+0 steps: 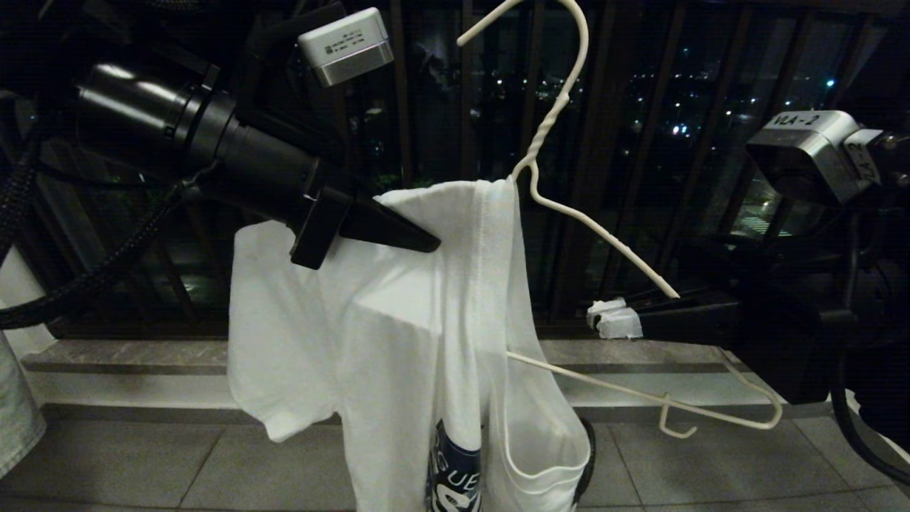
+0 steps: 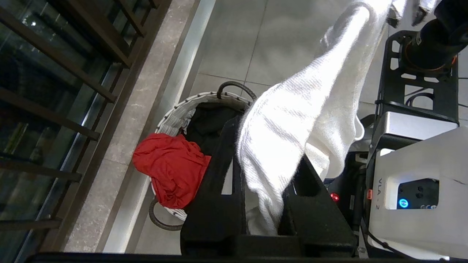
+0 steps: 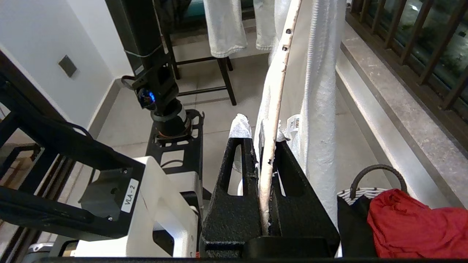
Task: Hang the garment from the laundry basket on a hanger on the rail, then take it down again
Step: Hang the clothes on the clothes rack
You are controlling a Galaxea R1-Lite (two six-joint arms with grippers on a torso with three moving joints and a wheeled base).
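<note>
The T-shirt [image 1: 398,320] is hanging in the air in front of the balcony bars [image 1: 640,107], draped over one arm of the hanger [image 1: 569,213], its folds dropping down past the left gripper [image 1: 416,240]. A strip of its dark blue print is showing near the hem. The left gripper's fingers [image 2: 310,190] are pinching a bunch of the white cloth near the shoulder, the fabric running up and away from between them. The hanger is tilting, its hook pointing up and its bare arm slanting down into the right gripper [image 1: 615,318]. That gripper's fingers [image 3: 237,175] are pressing together on the thin wire, which is passing straight between them; the shirt is hanging just beyond their tips. Both its fingertips are wearing white wrappings.

Below the left fingers the basket [image 2: 175,117] is standing on the tiled floor [image 2: 278,40] against the stone ledge [image 2: 146,102], with a red garment [image 2: 170,170] spilling over its rim and something dark inside. A pale denim piece [image 3: 225,25] is hanging further off, beyond the right fingers, near a dark chair. The rail is out of sight.
</note>
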